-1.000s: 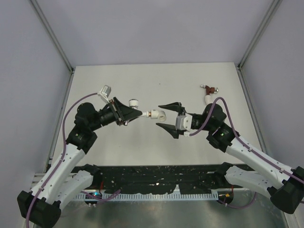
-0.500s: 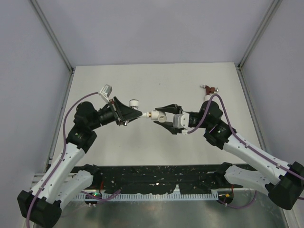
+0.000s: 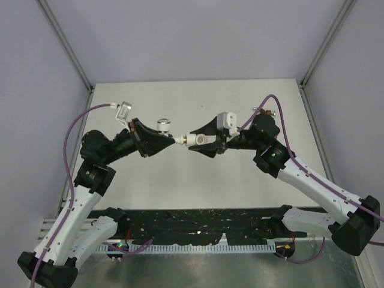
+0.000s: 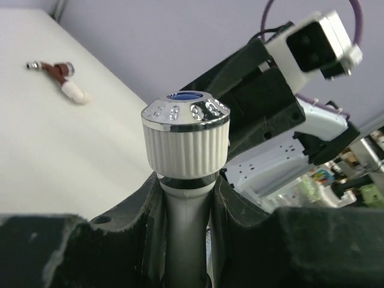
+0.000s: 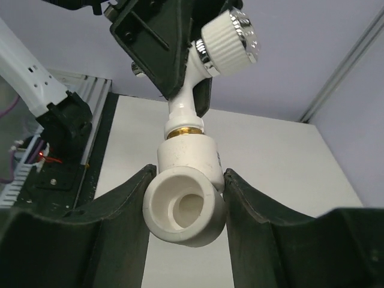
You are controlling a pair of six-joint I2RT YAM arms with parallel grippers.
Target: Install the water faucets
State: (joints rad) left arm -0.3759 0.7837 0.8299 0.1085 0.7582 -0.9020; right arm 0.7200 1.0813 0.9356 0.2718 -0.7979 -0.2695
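Observation:
My left gripper is shut on the stem of the white faucet, whose silvery blue-dotted knob sticks up between the jaws. Its brass threaded end sits in a plain white elbow fitting. My right gripper is shut on that elbow, one finger on each side, and the white faucet rises from it. All of it is held above the table's middle. The dark red faucet lies on the table at the far right with a white piece on its end, mostly hidden behind the right arm.
The white table is ringed by grey walls and aluminium frame posts. A black cable rail runs along the near edge between the arm bases.
The right gripper moved left and closed its jaws on the elbow fitting, its wrist rolled over. The left wrist rolled and rose a little, so the knob now sits higher.

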